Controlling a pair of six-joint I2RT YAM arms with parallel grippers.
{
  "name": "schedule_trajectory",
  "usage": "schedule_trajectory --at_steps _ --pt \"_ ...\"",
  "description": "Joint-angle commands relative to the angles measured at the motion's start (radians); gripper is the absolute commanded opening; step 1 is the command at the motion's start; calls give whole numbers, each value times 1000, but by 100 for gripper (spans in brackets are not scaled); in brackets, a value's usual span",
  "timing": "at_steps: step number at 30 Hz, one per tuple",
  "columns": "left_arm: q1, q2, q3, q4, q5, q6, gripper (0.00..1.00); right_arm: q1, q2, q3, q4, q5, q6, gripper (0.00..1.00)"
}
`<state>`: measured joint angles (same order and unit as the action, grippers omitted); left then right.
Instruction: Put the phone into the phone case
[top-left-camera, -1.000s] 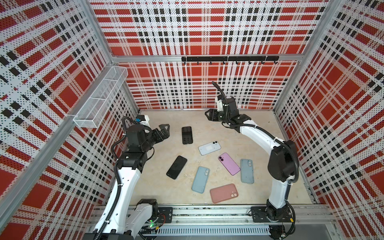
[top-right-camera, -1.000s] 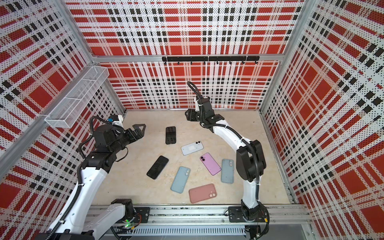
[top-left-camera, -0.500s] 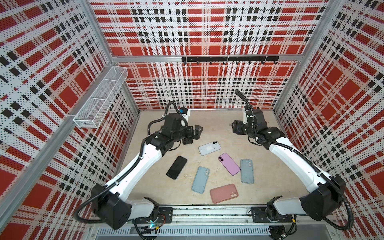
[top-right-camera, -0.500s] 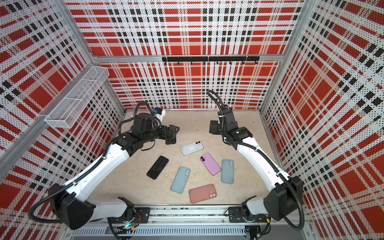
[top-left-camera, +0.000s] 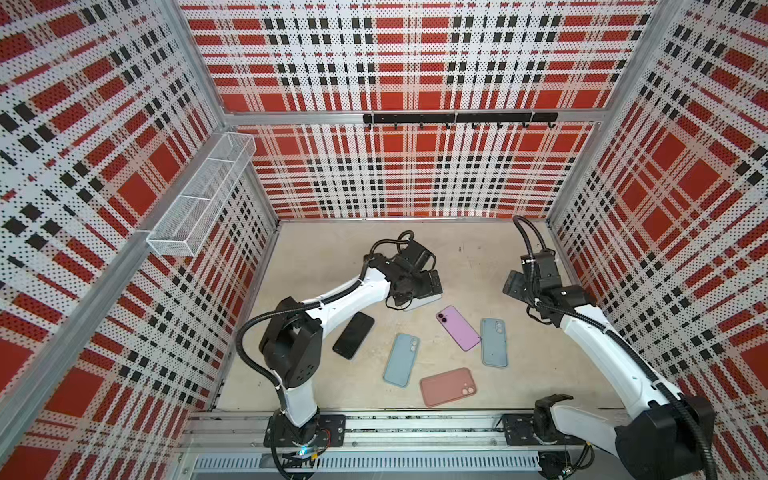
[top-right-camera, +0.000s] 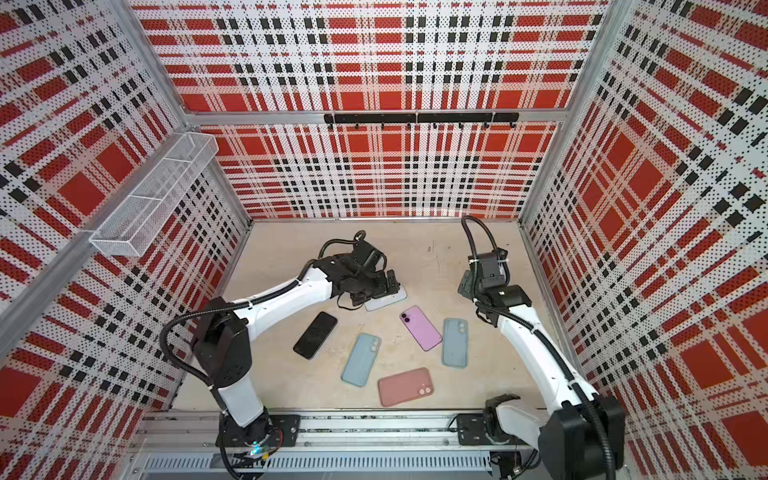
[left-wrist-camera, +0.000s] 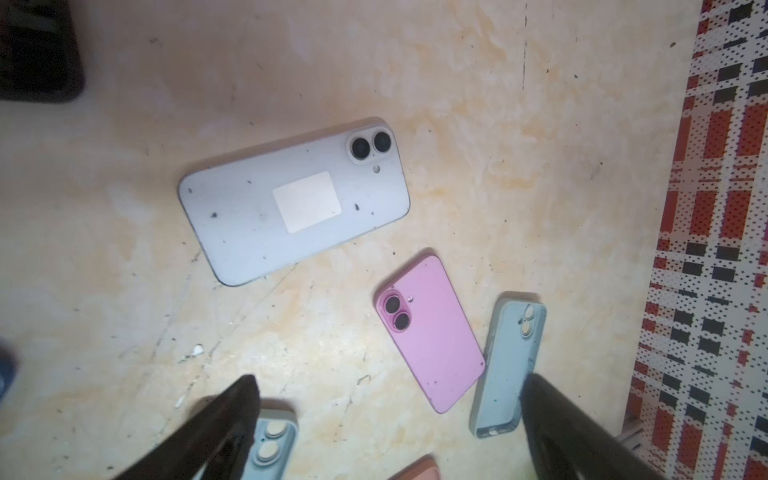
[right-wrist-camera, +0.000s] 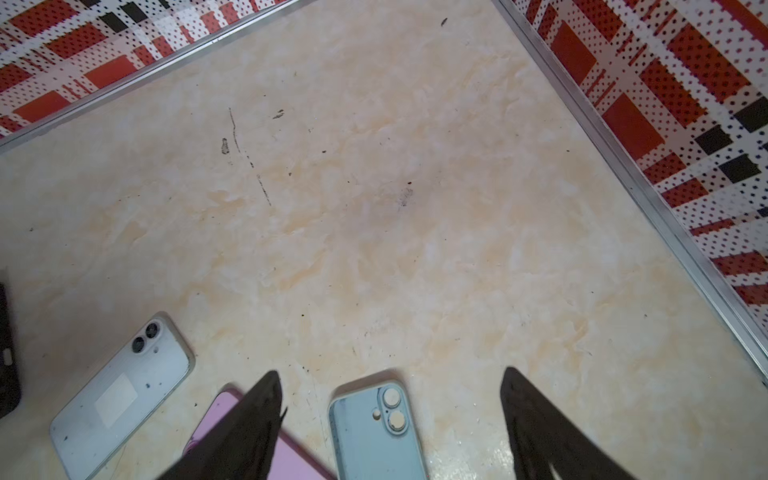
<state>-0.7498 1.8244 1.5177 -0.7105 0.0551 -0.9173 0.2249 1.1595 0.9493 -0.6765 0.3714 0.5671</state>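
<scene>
The white phone (left-wrist-camera: 291, 199) lies flat, lenses up, on the tabletop (left-wrist-camera: 498, 104). The left pincer (left-wrist-camera: 388, 378) hangs above it, jaws wide apart roughly along its length. The right pincer (right-wrist-camera: 389, 372), also apart, hovers near a light blue case (right-wrist-camera: 374, 432), perhaps to steady it.

No writing, brand or number is legible anywhere; the sticker (left-wrist-camera: 307, 201) on the white phone (left-wrist-camera: 232, 216) is blank.

Floor (right-wrist-camera: 374, 208) beyond white phone (left-wrist-camera: 291, 199) lies open; pink phone (left-wrist-camera: 432, 332) seemingly crowds one corner.
</scene>
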Motion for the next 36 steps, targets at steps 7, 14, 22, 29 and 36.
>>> schedule_trajectory --at_steps 7,14,22,29,36 --pt "-97 211 266 -341 -19 -337 99 -2 -82 -113 146 67 31 85" --pt "-203 325 326 -325 30 -495 99 -1 -152 -132 147 91 1 90" --pt "-230 413 369 -321 83 -599 99 -3 -227 -183 166 110 -3 96" --pt "-225 495 466 -339 76 -581 99 -5 -227 -209 175 94 2 96" --pt "-222 576 576 -414 21 -549 92 -3 -236 -220 179 71 9 96"
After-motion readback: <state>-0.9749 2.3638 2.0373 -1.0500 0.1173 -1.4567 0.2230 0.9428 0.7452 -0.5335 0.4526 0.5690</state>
